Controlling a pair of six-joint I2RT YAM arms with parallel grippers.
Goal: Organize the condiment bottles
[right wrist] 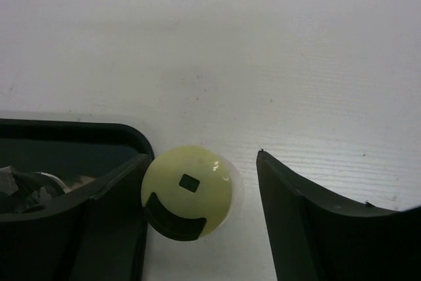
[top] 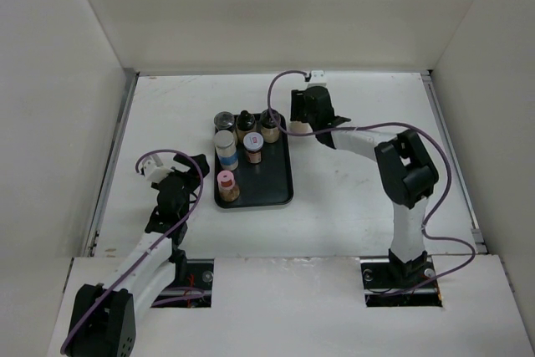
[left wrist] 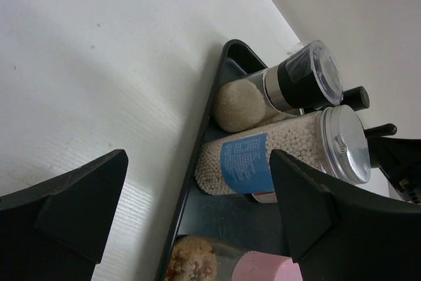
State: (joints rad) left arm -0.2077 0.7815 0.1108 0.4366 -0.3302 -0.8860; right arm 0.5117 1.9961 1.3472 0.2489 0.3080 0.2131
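Observation:
Several spice jars stand on the black tray [top: 272, 186]. A dark-capped jar [top: 224, 120] and two more are in the back row. The silver-capped blue-labelled jar [top: 226, 148] and a purple-capped jar [top: 253, 150] are behind the pink-capped jar [top: 226, 184]. My right gripper [top: 306, 109] is open above the table just off the tray's back right corner. In the right wrist view the gripper [right wrist: 197, 212] straddles a yellow-capped jar [right wrist: 187, 185], which stands on the table close to the left finger. My left gripper [top: 188, 161] is open and empty, left of the tray.
In the left wrist view my gripper [left wrist: 197, 192] faces the tray's rim [left wrist: 187, 189], with the blue-labelled jar [left wrist: 263, 159], the dark-capped jar [left wrist: 276, 90] and the pink cap [left wrist: 263, 269] behind it. White walls enclose the table on three sides.

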